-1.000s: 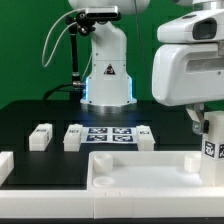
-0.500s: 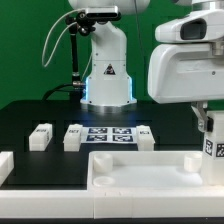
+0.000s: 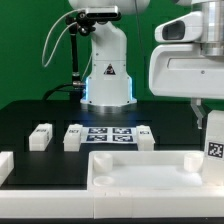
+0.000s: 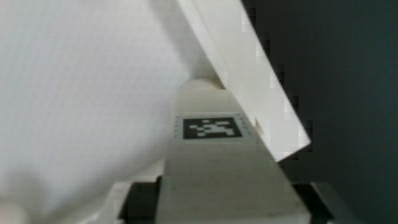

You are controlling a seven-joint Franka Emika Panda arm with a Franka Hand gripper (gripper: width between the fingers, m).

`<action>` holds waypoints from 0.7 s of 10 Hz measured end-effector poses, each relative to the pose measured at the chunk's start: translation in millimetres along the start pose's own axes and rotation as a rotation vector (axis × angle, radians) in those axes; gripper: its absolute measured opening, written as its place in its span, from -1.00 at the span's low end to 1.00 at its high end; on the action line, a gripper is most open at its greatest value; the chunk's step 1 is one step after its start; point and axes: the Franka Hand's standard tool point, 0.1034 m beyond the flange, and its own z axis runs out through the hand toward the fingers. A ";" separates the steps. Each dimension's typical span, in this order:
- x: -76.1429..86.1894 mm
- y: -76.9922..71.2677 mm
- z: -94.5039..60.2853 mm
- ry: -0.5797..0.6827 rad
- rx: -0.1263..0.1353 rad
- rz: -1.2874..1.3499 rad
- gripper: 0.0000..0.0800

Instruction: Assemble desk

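1 white plastic oblong block leg [image 3: 212,135] with a black-and-white square tag [image 4: 217,128] is clamped upright between the jaws of the gripper [image 4: 226,198] at the exterior view's right, in the corner of the wide, shallow, rimmed white plastic panel [image 3: 130,172] lying in front. Fitting this leg seems the step in hand; next, the smooth, hard block probably needs more turning to screw it into the panel corner.

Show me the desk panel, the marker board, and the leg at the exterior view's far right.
desk panel [image 3: 140,158], exterior view, on its back rim.
marker board [image 3: 110,135], exterior view, on its middle tags.
far-right leg [image 3: 213,133], exterior view, on its face above the tag.
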 end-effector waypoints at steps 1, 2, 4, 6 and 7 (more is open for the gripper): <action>1.7 -0.2 0.1 0.000 0.012 0.116 -0.28; 2.5 0.4 0.1 -0.008 0.020 0.241 -0.28; 1.1 2.2 -0.3 -0.017 0.004 0.267 -0.28; 0.1 0.6 0.2 -0.026 0.012 0.422 -0.28; -0.4 0.2 0.3 -0.029 0.014 0.468 -0.28</action>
